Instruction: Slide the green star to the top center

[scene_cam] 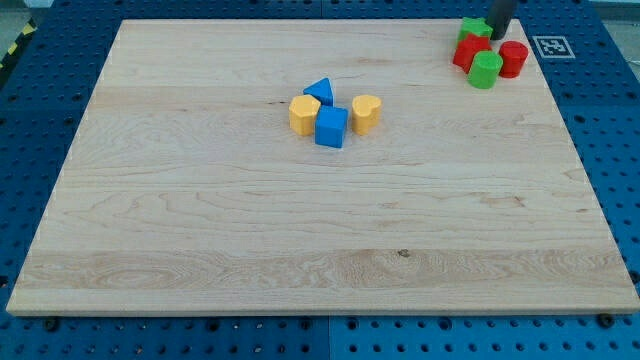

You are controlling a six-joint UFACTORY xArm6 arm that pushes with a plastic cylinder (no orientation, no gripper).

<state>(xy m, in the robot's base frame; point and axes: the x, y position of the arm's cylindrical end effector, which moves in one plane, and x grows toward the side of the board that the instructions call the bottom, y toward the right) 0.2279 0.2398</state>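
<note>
The green star lies in the board's top right corner, its lower part hidden behind a red block. My tip comes down from the view's top edge just right of the green star, touching it or nearly so. A green cylinder and a red cylinder sit just below my tip, packed against the red block.
Near the board's middle is a cluster: a blue triangle, a yellow hexagon, a blue cube and a yellow heart. A black-and-white marker tag lies off the wooden board, at the top right.
</note>
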